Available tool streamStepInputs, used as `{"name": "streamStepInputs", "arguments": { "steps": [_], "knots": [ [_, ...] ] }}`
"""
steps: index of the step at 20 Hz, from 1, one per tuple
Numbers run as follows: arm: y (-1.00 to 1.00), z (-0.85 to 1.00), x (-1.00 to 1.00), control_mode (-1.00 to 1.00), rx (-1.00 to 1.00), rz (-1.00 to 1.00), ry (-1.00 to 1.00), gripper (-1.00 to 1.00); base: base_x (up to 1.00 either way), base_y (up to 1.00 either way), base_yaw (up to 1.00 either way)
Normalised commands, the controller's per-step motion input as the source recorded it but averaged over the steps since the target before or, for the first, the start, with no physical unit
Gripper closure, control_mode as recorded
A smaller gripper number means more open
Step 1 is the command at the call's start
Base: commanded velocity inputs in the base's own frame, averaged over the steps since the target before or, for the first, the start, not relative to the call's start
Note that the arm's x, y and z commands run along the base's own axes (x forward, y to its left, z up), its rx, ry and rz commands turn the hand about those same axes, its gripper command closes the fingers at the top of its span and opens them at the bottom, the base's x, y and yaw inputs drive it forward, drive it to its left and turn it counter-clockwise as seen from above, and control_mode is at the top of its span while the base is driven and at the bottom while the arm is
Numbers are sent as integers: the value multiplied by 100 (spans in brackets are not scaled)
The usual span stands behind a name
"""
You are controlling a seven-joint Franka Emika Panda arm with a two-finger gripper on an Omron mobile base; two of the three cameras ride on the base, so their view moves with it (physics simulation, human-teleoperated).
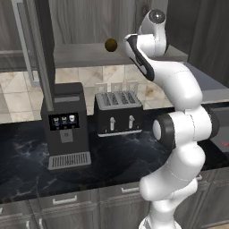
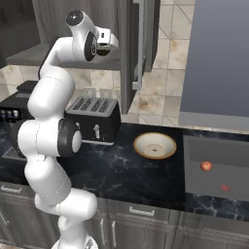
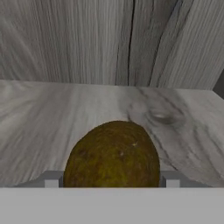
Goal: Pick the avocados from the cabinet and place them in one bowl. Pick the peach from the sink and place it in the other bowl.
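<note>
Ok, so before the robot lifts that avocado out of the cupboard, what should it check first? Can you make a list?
1. Avocado sits between the gripper fingers: ok, one finger shows on each side of it in the hand view.
2. Fingers squeezing the avocado firmly: cannot tell, the contact is hidden.
3. Avocado resting on the cabinet shelf, not yet lifted: ok.
4. Bowl ready on the counter: ok, nothing in it.
5. Peach waiting in the sink: ok.
</note>
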Motion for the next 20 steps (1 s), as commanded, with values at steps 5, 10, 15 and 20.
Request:
{"name": "streamStepInputs", "arguments": {
  "steps": [5,10,15,20],
  "knots": [
    [1,5,-5,-100,0,-2,-3,100,0,0,0],
    [7,24,-15,-100,0,-3,-12,100,0,0,0],
    [6,18,-45,-100,3,-6,-9,100,0,0,0],
    [0,6,-78,-100,5,-9,-1,100,0,0,0]
  ]
}}
